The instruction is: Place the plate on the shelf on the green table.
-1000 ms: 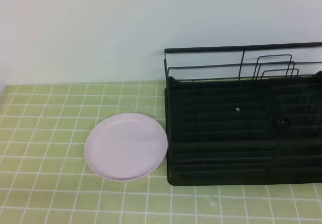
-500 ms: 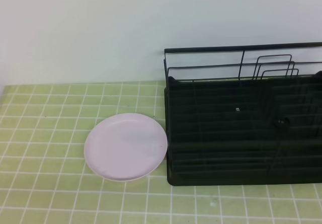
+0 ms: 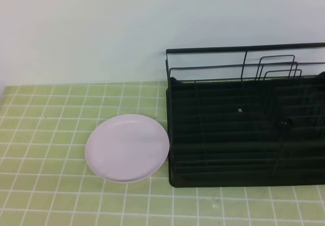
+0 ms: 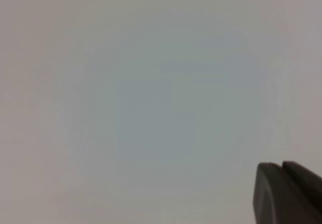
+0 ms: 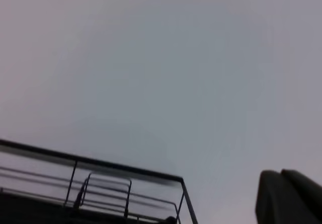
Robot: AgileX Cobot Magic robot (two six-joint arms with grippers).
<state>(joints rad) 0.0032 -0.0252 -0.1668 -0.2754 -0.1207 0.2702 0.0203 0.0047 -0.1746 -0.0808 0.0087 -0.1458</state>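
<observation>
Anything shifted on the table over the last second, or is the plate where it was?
Nothing visibly changed. The plate lies flat on the green table, beside the shelf on its left, exactly as before. No arm has entered the exterior high view.

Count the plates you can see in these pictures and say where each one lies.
1. The plate lies flat on the green table, just left of the shelf. No plate shows in the shelf.
</observation>
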